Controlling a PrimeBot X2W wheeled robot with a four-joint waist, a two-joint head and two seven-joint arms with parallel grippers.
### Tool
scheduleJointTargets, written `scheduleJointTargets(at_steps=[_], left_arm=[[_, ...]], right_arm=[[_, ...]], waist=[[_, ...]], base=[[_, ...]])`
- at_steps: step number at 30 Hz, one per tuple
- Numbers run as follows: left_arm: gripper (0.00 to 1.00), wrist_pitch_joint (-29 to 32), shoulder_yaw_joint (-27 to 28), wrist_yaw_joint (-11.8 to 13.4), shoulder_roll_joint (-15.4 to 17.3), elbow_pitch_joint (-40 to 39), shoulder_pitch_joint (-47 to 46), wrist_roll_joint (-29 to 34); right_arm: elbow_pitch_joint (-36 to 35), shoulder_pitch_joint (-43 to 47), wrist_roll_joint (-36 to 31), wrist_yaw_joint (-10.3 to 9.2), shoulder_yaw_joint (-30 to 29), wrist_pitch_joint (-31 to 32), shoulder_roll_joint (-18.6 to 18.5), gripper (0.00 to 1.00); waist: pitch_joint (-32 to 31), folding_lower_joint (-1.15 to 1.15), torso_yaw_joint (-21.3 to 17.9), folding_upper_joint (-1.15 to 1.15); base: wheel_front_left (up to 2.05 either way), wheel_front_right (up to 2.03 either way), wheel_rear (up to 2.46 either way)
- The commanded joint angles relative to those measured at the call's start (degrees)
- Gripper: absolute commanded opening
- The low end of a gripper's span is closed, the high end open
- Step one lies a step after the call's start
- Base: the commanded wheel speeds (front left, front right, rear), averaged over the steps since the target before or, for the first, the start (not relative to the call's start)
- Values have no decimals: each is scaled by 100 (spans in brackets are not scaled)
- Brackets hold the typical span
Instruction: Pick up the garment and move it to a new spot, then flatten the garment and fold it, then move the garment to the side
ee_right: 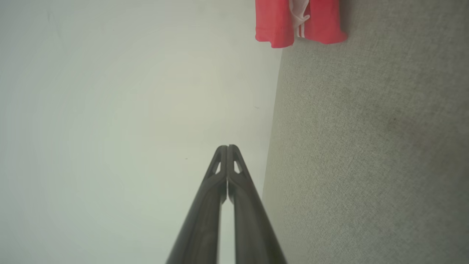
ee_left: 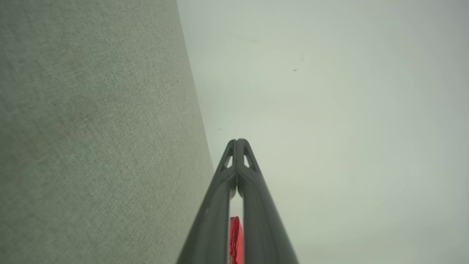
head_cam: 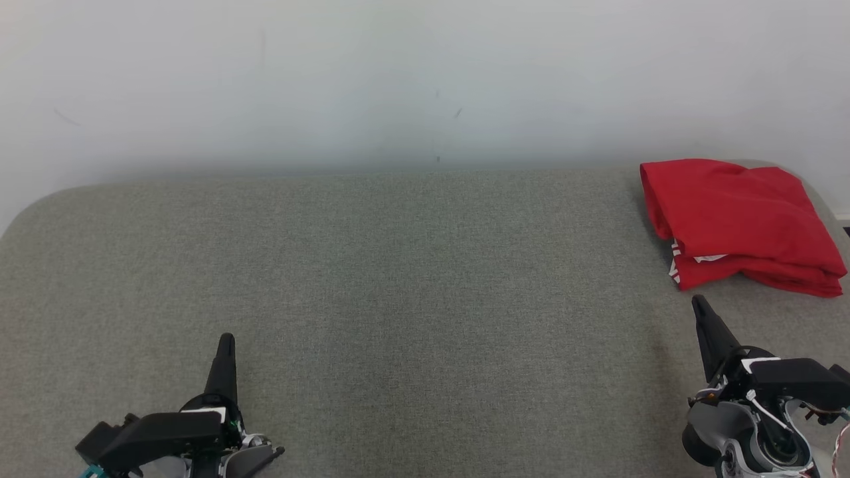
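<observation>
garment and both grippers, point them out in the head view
garment (head_cam: pixel 737 222): head view, middle of its top red fold.
left gripper (head_cam: pixel 226 340): head view, tip of its shut fingers.
right gripper (head_cam: pixel 698 303): head view, tip of its shut fingers.

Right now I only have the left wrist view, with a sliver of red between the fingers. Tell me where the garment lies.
Observer: The red garment lies folded at the far right corner of the grey table.
Operator: Report the right hand.
Observer: The right hand is shut and empty, near the garment's front edge but apart from it.
Operator: Describe that edge.
Observer: White stripes show between the folds there.
</observation>
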Motion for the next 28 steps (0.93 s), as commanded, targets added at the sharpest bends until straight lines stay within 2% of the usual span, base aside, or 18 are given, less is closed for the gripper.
scheduleJointTargets(at_steps=[1, 6, 28], left_arm=[[0, 22, -7, -44, 18, 26, -76, -90], [0, 46, -16, -42, 19, 59, -139, -301], [0, 41, -13, -41, 18, 53, -110, -284]], right_arm=[[15, -69, 114, 18, -25, 52, -27, 0], [42, -118, 289, 18, -63, 116, -32, 0], [38, -113, 276, 18, -43, 108, -34, 0]], waist=[[1, 0, 2, 0], [6, 0, 12, 0], [6, 0, 12, 0]], base=[[0, 0, 0], [0, 0, 0], [0, 0, 0]])
